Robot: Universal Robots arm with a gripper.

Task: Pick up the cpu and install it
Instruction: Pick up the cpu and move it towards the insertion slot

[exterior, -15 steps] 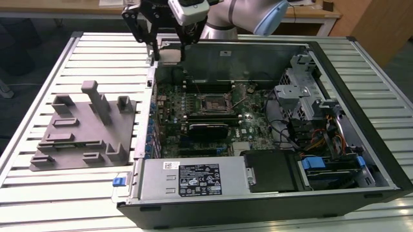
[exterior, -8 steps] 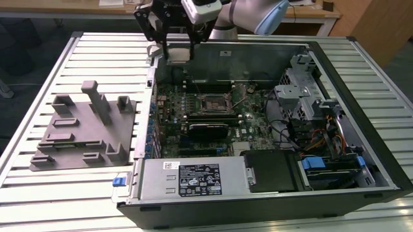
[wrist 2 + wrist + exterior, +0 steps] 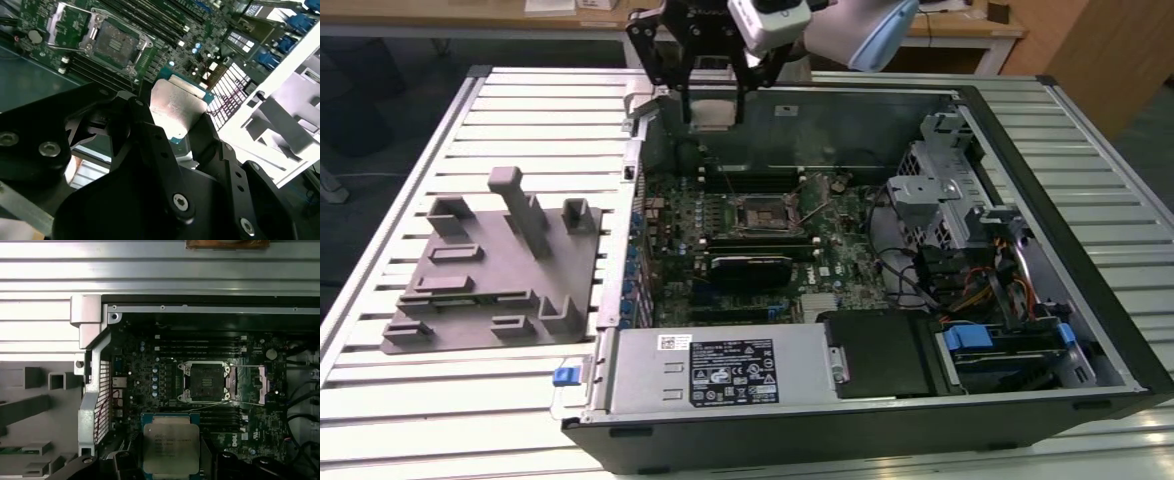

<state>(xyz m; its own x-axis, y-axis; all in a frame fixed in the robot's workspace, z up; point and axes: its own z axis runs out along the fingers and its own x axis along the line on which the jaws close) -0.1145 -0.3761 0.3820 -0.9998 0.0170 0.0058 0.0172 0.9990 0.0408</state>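
My gripper (image 3: pixel 710 108) hangs high over the far edge of the open computer case (image 3: pixel 1067 230), shut on the cpu (image 3: pixel 711 114), a thin square chip with a pale silvery top. In both wrist views the cpu (image 3: pixel 171 447) (image 3: pixel 176 106) sits flat between the black fingers (image 3: pixel 142 130). The open dark square socket (image 3: pixel 763 212) lies on the green motherboard below and nearer the camera in the exterior view. The first wrist view shows the socket (image 3: pixel 205 382) with its metal frame and lever swung open beside it; it also appears in the second wrist view (image 3: pixel 112 42).
A big grey plastic fixture block (image 3: pixel 494 270) stands on the slatted table (image 3: pixel 400 400) at the exterior view's left. Inside the case are memory slots (image 3: pixel 754 238), a power supply (image 3: pixel 720 368), drive cages (image 3: pixel 947 190) and cables (image 3: pixel 987 290).
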